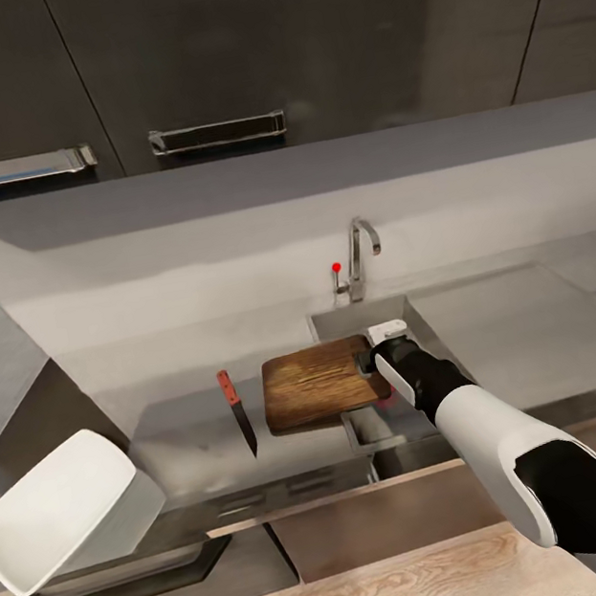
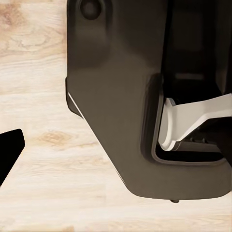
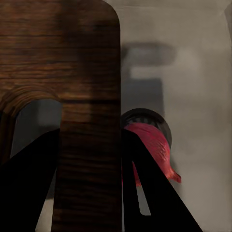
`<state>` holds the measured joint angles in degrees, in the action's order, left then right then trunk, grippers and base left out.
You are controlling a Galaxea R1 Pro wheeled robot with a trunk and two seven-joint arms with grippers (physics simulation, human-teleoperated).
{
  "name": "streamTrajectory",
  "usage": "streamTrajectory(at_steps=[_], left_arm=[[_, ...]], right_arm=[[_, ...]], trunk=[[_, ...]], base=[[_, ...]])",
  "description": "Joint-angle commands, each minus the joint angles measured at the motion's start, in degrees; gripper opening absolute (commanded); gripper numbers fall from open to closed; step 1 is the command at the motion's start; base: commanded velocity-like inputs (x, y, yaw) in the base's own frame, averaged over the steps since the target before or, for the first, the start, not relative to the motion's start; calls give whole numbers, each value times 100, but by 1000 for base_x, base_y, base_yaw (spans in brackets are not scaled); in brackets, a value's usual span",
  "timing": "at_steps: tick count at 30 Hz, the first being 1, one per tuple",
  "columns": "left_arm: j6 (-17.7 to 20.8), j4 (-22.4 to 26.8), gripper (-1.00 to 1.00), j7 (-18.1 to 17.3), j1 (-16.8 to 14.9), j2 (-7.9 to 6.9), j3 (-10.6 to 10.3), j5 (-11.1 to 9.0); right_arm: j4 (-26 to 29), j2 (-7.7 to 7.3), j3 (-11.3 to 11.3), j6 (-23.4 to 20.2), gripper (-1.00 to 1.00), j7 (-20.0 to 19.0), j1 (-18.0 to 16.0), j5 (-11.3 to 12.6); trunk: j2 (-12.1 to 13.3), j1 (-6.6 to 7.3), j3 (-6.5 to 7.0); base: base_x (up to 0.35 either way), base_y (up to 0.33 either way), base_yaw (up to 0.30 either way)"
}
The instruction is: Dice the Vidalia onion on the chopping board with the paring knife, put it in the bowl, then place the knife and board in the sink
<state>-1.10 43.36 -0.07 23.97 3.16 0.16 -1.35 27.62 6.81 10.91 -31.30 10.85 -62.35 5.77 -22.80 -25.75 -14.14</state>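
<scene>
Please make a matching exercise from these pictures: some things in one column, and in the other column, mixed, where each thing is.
Things:
1. paring knife
2. chopping board
3. bowl
4. tap

Places:
A. behind the sink, with a red knob beside it
B. at the far left end of the countertop, tilted
C. its handle end between the jaws of the right gripper, partly over the sink
D. flat on the countertop, just left of the board

Pairs: 1-D, 2-C, 3-B, 4-A
</scene>
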Motion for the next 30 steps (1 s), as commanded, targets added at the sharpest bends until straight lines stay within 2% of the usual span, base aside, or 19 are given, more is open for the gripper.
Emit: streamTrajectory(at_steps=[1, 8, 17, 30], left_arm=[[-9, 6, 100, 0, 2, 1, 2, -14], [-7, 5, 100, 0, 2, 0, 2, -14], [-5, 5, 100, 0, 2, 0, 2, -14], [-5, -2, 100, 2, 2, 1, 2, -14]], right_arm=[[6, -4, 43, -25, -100, 49, -5, 56], [8, -4, 43, -25, -100, 49, -5, 56], [6, -4, 43, -25, -100, 49, -5, 56], [7, -4, 43, -25, -100, 49, -5, 56]], trunk=[[-12, -3, -19], [-12, -3, -69], [-12, -3, -76], [-12, -3, -82]], base=[[0, 0, 0], [0, 2, 0], [0, 115, 0], [0, 10, 0]])
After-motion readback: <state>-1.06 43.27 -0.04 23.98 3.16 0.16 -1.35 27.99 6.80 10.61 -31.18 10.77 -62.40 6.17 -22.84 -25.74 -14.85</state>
